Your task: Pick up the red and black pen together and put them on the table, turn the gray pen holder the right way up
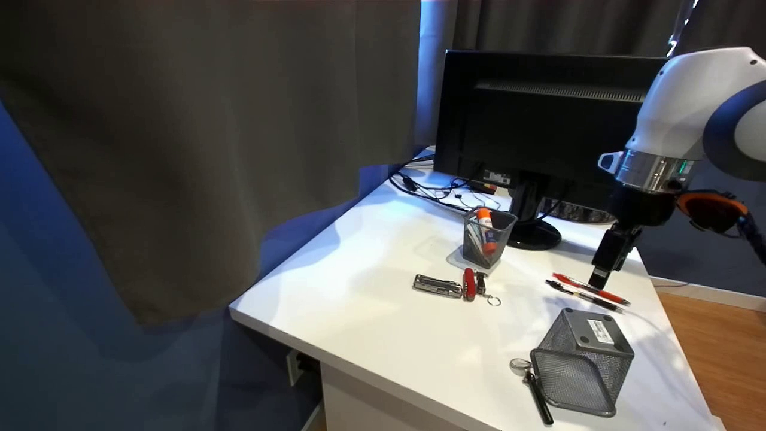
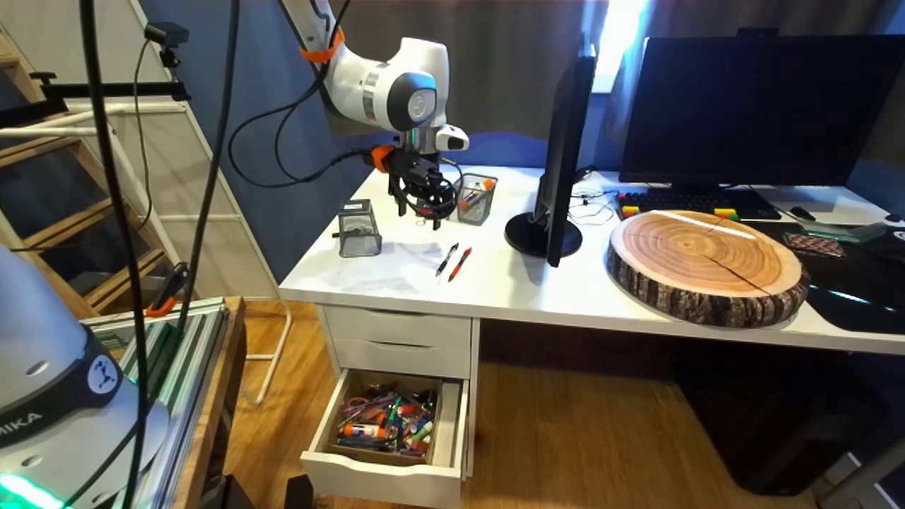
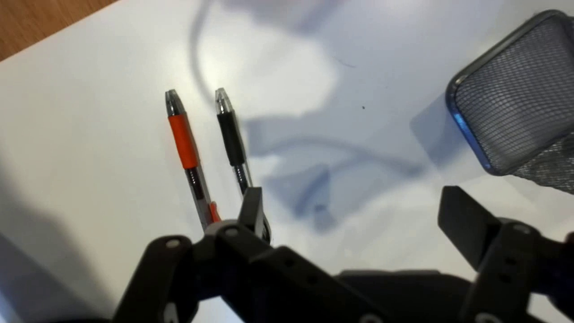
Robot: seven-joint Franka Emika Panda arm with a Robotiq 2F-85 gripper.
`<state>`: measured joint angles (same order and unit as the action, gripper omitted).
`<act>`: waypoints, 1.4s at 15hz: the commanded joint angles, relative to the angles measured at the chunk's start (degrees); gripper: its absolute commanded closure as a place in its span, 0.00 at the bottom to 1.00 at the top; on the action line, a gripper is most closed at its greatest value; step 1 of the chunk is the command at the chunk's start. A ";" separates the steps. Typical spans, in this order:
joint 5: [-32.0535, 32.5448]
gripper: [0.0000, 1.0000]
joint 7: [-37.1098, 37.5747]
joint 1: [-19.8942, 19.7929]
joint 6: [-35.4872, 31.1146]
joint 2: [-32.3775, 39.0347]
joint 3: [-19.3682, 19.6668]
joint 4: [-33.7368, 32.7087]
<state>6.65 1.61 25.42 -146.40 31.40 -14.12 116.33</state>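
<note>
This is an office-like workspace: in an exterior view, the white desk (image 2: 488,290) carries a monitor (image 2: 760,109) at 2 o'clock with a keyboard (image 2: 672,201) in front of it, and at 7 o'clock an open drawer (image 2: 382,483) holds a jumble of stationery (image 2: 389,422).

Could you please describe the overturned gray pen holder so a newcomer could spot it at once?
On the white table, near the black monitor, lie a red pen and black pen. Past them from the monitor stands the gray pen holder. Unlike the similar upright mesh cup holding an orange-tipped tube, it is upside down, its labelled base on top.
</note>
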 commanded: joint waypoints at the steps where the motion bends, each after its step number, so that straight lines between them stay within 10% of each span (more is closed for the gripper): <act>1: -6.48 0.00 4.71 -0.75 4.64 1.47 -2.57 -3.32; 8: -17.22 0.00 9.39 -0.45 8.93 5.33 -5.05 -8.36; 21: -18.28 0.00 17.00 1.41 13.42 8.26 -4.09 -11.50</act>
<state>-10.31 18.55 26.53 -133.84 39.45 -18.47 105.38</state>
